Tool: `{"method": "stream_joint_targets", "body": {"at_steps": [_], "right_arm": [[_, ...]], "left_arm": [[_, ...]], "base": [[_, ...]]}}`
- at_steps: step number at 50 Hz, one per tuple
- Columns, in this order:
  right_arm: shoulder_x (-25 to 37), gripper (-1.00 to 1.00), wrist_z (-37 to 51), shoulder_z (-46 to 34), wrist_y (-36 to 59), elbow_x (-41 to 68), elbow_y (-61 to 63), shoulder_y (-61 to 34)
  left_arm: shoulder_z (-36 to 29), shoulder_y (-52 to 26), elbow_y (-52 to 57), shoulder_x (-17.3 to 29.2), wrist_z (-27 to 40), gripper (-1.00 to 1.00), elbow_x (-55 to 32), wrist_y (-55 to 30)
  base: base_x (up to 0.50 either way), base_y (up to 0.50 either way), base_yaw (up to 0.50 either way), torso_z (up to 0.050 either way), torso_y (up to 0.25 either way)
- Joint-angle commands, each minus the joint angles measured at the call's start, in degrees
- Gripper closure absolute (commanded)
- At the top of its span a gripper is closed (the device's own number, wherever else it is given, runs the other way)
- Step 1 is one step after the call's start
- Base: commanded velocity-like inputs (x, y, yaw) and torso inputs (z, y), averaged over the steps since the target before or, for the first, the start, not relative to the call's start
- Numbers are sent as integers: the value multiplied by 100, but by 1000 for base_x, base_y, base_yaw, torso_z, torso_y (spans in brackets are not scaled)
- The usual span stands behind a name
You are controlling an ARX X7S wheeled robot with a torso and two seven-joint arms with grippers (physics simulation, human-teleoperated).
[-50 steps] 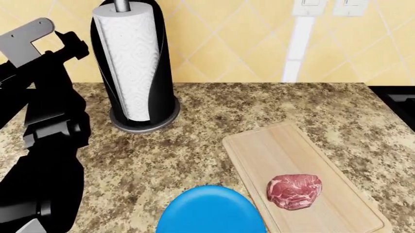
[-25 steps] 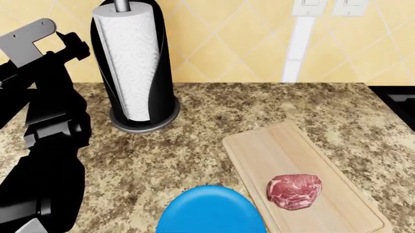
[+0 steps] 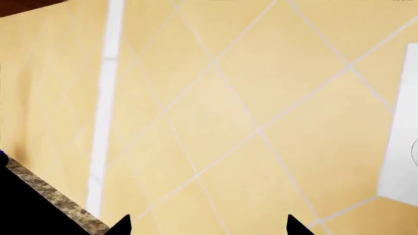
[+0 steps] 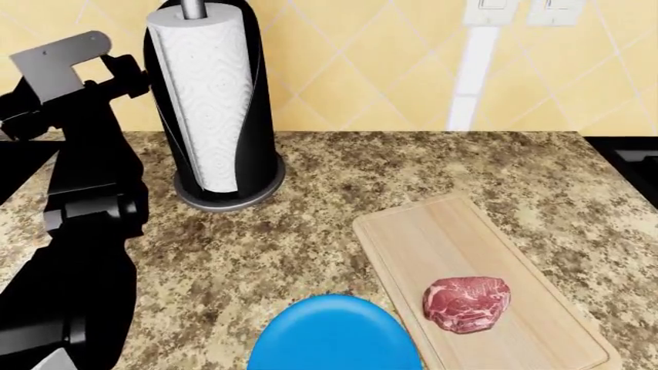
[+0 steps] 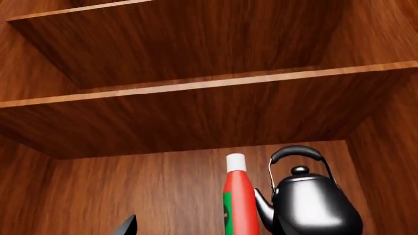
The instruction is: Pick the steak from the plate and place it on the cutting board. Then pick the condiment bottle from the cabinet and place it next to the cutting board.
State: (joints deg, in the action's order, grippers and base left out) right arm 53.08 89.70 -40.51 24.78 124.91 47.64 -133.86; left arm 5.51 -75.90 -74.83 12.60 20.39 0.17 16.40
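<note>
The steak (image 4: 467,304) lies on the pale cutting board (image 4: 452,239), toward its near end. The bare blue plate (image 4: 334,337) sits just left of the board at the counter's front. In the right wrist view the red condiment bottle (image 5: 240,200) with a white cap stands upright on a cabinet shelf, beyond my right gripper (image 5: 207,227), which is open; both fingertips show. My left gripper (image 3: 207,227) is open and empty, facing the tiled wall. My left arm (image 4: 77,193) rises at the counter's left.
A black kettle (image 5: 310,205) stands right beside the bottle, touching or nearly so. Wooden shelves (image 5: 209,85) sit above it. A tall black paper-towel holder (image 4: 211,108) stands at the counter's back left, close to my left arm. A stove edge (image 4: 632,154) is far right.
My left arm's wrist has shifted slightly to the right, toward the paper-towel holder. The steak, board and plate have not moved.
</note>
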Motion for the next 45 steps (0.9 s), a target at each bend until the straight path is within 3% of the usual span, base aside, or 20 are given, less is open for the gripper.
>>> {"method": "stream_joint_targets", "body": {"at_steps": [1,25,45], "right_arm": [[-210,-100,-49,-92,127,-177,-285,-21],[-842,-100,-789,-531,992,-1304,-1906,349],[-1016,-100,-958,-674,1084,-1613,-2270,655]], "left_arm": [[-146,4,-5,-8,50,-100,101,-6],[-127,-1,-1,0,3,-100,-57,-21],[-11,-9,2,3,-102,-100,-201,-63]], "base": [[0,0,0,0,0],[0,0,0,0,0],[0,0,0,0,0]]}}
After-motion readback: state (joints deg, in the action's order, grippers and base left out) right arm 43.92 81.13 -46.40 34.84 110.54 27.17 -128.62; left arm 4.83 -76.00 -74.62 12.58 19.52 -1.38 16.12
